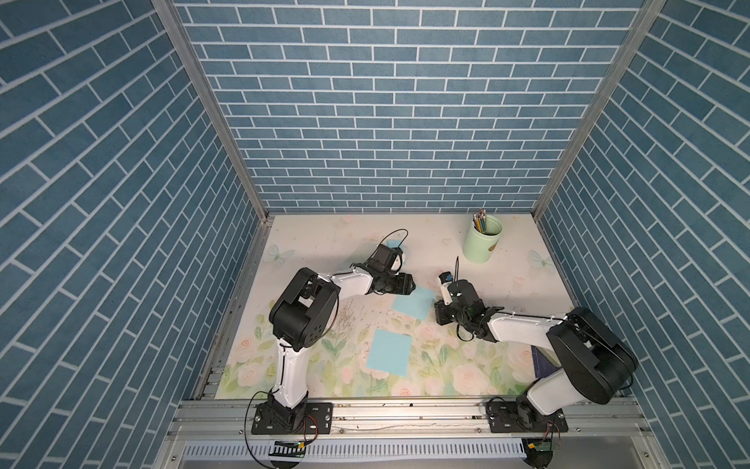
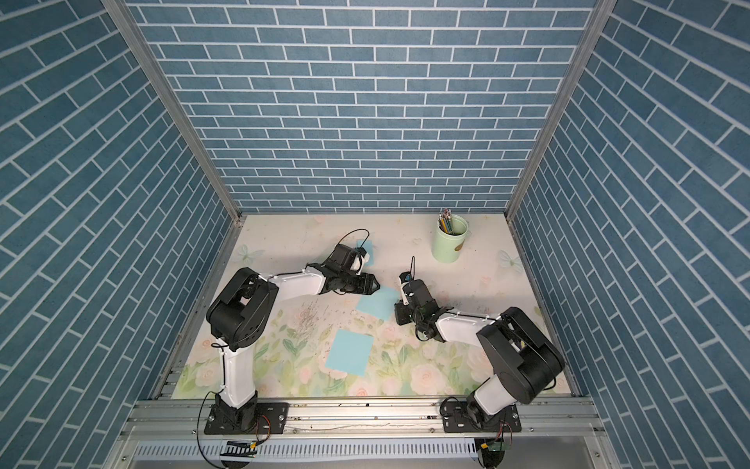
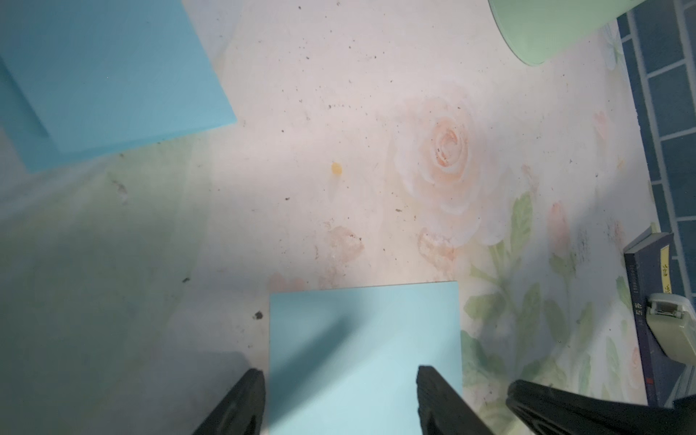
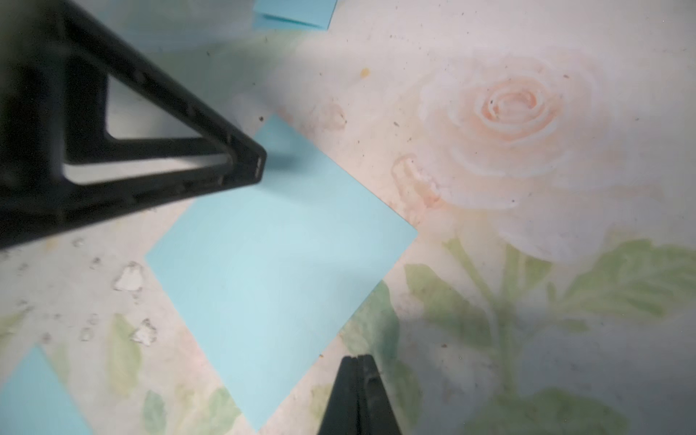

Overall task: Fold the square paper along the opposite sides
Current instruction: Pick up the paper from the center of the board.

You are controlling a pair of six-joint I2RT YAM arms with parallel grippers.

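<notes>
A tabletop with a pale floral print (image 1: 324, 243) sits inside blue brick-patterned walls (image 1: 385, 122), with two black-and-white robot arms reaching in from the near edge. Both top views show a light blue square paper (image 1: 412, 304) lying flat near the middle of the table, between the two grippers.

The left gripper (image 1: 408, 284) is at the paper's far left corner. The left wrist view shows its two black fingers (image 3: 248, 403) spread wide, with the paper (image 3: 365, 339) flat between them and nothing gripped.

The right gripper (image 1: 440, 314) is at the paper's right side. In the right wrist view its fingers (image 4: 344, 395) are pressed fully together, and the tip sits just beside the paper's edge (image 4: 282, 263). Whether the tip touches the sheet cannot be told.

A second blue sheet (image 1: 389, 352) lies flat nearer the robot, apart from the first. A smaller folded blue sheet (image 1: 393, 243) lies farther back, partly hidden behind the left wrist.

A pale green cup (image 1: 482, 239) holding pencils (image 1: 481, 217) stands at the far right of the table. In the left wrist view, a dark blue book (image 3: 640, 286) lies against the right wall.
</notes>
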